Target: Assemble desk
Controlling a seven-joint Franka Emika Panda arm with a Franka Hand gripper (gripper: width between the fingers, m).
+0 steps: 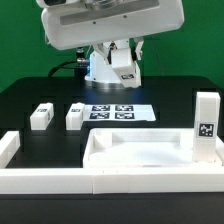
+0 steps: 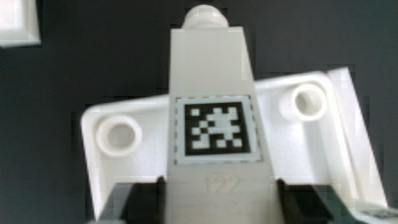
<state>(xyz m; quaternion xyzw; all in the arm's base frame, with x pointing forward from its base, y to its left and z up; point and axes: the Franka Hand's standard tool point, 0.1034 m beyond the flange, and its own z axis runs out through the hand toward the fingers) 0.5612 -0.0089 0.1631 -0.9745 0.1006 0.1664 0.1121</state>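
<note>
Legs counted: we count four: one held leg (image 2: 212, 70), one standing leg (image 1: 207, 125), and two lying free, the first loose leg (image 1: 40, 117) and the second loose leg (image 1: 75, 117).
Panels counted: one panel (image 1: 135, 155), flat on the table (image 1: 30, 95), rim upward.
Holes counted: in the wrist view we see two in the panel's end, the first hole (image 2: 121, 133) and the second hole (image 2: 306, 97).
Gripper: the gripper (image 2: 217, 200) is clamped on the held leg's wide end. Its dark fingers (image 2: 139, 203) press on either side, parted only as far as the leg is wide.
Held leg: it lies over the panel's end, between the two holes. Its rounded tip points away from the gripper and reaches past the panel's rim, and one of its tags faces the wrist camera. We cannot tell whether it touches the panel.
Standing leg: upright at the panel's end on the exterior view's right, with one tag showing. We cannot tell whether it stands on the rim or just beside it.
Loose legs: side by side and apart from each other, well apart from the panel, beyond its corner on the exterior view's left.
Marker board: one marker board (image 1: 112, 110), flat, near the panel's far rim.
Border wall: the border wall (image 1: 50, 182) runs along the panel's near side and turns up past both ends.
Arm: the arm (image 1: 110, 25) is high above the panel. We cannot make out its fingers in the exterior view.
</note>
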